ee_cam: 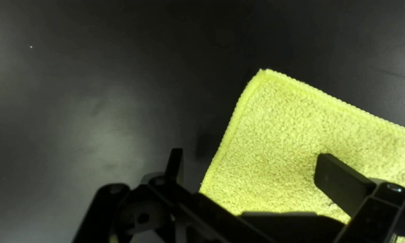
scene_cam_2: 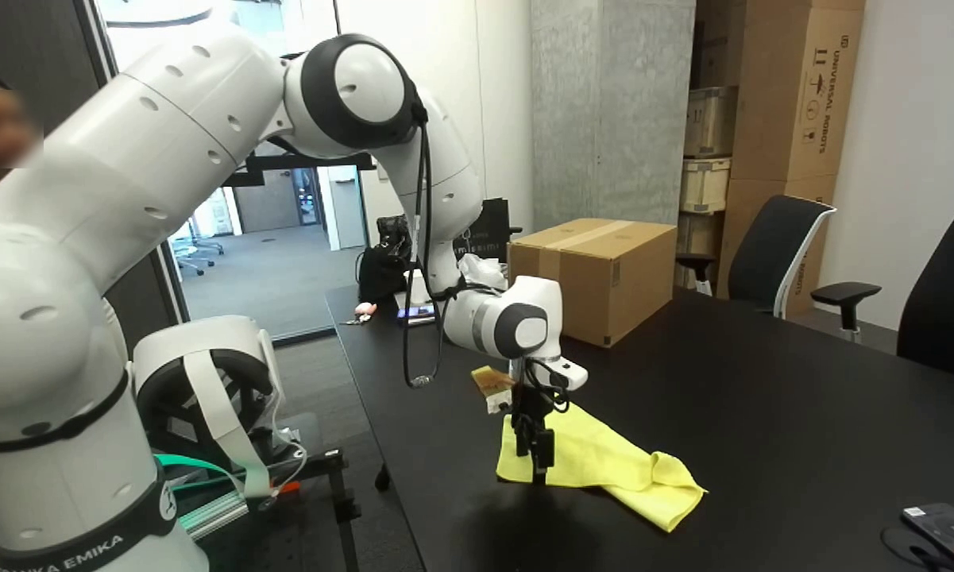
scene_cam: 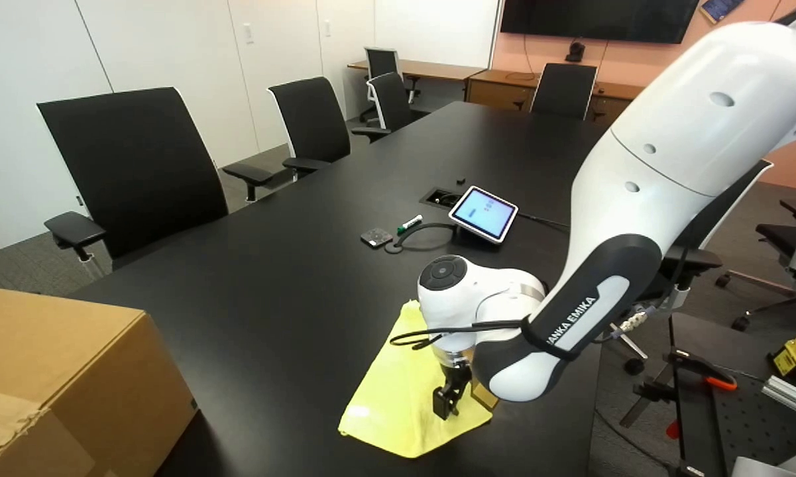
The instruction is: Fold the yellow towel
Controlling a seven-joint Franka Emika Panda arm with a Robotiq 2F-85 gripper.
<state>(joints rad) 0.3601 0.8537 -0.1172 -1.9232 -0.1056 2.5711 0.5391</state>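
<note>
The yellow towel (scene_cam: 388, 391) lies on the black table, and its near corner shows under the gripper. In an exterior view, one end of the towel (scene_cam_2: 671, 481) is folded over and bunched, while the rest lies fairly flat. My gripper (scene_cam_2: 536, 457) is open, pointing down low over the towel's edge. In the wrist view the gripper (ee_cam: 249, 160) has one finger outside the towel edge over bare table and the other over the cloth. The towel corner (ee_cam: 283, 135) lies between and ahead of the fingers. Whether the fingertips touch the towel, I cannot tell.
A large cardboard box (scene_cam: 73, 384) stands on the table, also seen in an exterior view (scene_cam_2: 604, 274). A tablet (scene_cam: 484, 213), a marker (scene_cam: 409, 224) and a small dark square (scene_cam: 376, 237) lie farther along. A small tan piece (scene_cam_2: 492, 385) is beside the gripper. Chairs line the table.
</note>
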